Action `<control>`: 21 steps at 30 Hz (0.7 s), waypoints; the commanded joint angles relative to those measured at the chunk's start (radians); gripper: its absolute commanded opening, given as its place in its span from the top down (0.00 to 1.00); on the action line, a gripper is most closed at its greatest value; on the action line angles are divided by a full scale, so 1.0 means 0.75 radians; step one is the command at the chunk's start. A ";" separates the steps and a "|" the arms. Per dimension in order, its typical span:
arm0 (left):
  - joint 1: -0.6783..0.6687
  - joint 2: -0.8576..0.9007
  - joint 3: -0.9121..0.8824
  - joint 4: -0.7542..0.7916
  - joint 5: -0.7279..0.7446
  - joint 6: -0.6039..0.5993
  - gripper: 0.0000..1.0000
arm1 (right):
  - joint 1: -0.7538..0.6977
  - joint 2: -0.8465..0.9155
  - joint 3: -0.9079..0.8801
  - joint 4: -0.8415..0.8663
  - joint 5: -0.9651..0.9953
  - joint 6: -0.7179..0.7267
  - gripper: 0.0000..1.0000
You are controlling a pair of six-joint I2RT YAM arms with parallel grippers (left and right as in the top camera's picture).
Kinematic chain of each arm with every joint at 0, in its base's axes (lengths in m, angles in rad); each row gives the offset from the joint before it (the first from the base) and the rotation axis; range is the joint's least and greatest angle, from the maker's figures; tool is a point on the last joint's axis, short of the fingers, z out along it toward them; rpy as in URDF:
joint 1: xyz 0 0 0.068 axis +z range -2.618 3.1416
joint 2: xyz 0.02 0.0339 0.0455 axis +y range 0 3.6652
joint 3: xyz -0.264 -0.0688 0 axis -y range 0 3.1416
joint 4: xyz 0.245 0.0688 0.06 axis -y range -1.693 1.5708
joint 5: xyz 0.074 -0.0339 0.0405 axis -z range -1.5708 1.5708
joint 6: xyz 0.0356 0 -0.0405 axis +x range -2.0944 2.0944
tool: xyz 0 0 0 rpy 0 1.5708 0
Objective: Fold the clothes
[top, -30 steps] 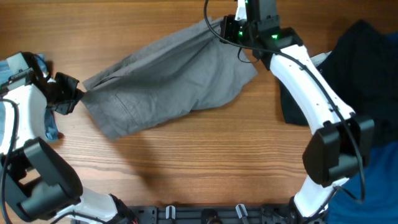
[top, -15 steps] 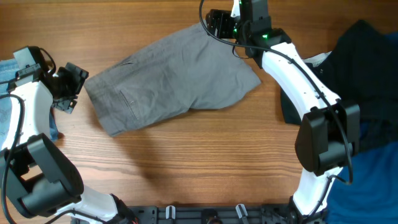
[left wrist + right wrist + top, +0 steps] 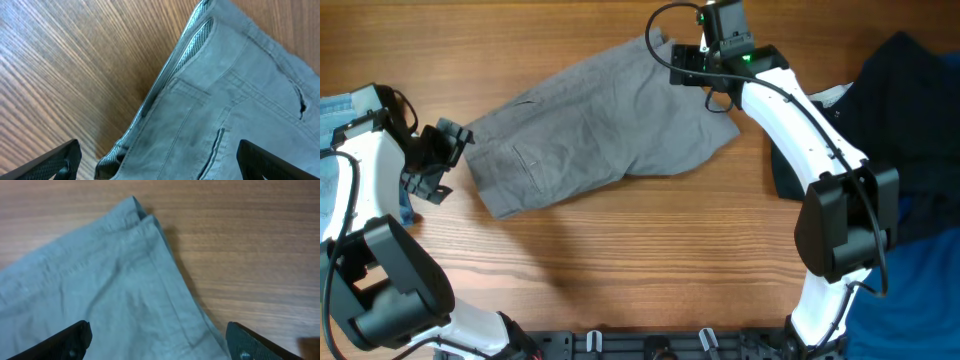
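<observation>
My left pincer (image 3: 448,161) and right pincer (image 3: 686,64) stood open at opposite ends of the grey shorts (image 3: 590,125) on the table (image 3: 620,260).

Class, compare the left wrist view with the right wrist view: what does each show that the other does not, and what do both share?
Only the left wrist view: the waistband of the grey shorts and a pocket slit.
Only the right wrist view: a plain hem corner of the shorts, with no pocket in sight.
Both: grey fabric lying on the wooden table, with the left gripper and the right gripper each open and holding nothing.
</observation>
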 commanded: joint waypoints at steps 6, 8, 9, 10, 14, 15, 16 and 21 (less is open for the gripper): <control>-0.034 0.017 -0.144 0.090 -0.016 0.011 0.00 | -0.030 0.111 -0.041 -0.044 0.004 -0.039 0.18; -0.057 0.018 -0.173 0.123 -0.016 0.012 0.00 | -0.034 0.137 -0.042 -0.052 0.003 -0.030 0.18; -0.072 0.019 -0.186 0.139 -0.017 0.012 0.00 | -0.036 0.144 -0.041 -0.054 0.000 -0.026 0.18; -0.086 0.022 -0.195 0.152 -0.017 0.012 0.00 | -0.038 0.150 -0.041 -0.054 -0.002 -0.026 0.18; -0.148 0.070 -0.217 0.209 -0.017 0.011 0.00 | -0.039 0.189 -0.042 -0.085 -0.002 -0.040 0.12; -0.159 0.091 -0.217 0.219 -0.017 0.011 0.00 | -0.040 0.203 -0.043 -0.096 -0.002 -0.041 0.11; -0.166 0.111 -0.217 0.229 -0.017 0.011 0.00 | -0.042 0.210 -0.043 -0.110 -0.002 -0.041 0.11; -0.188 0.196 -0.217 0.267 -0.016 0.011 0.12 | -0.053 0.255 -0.043 -0.167 -0.002 -0.043 0.14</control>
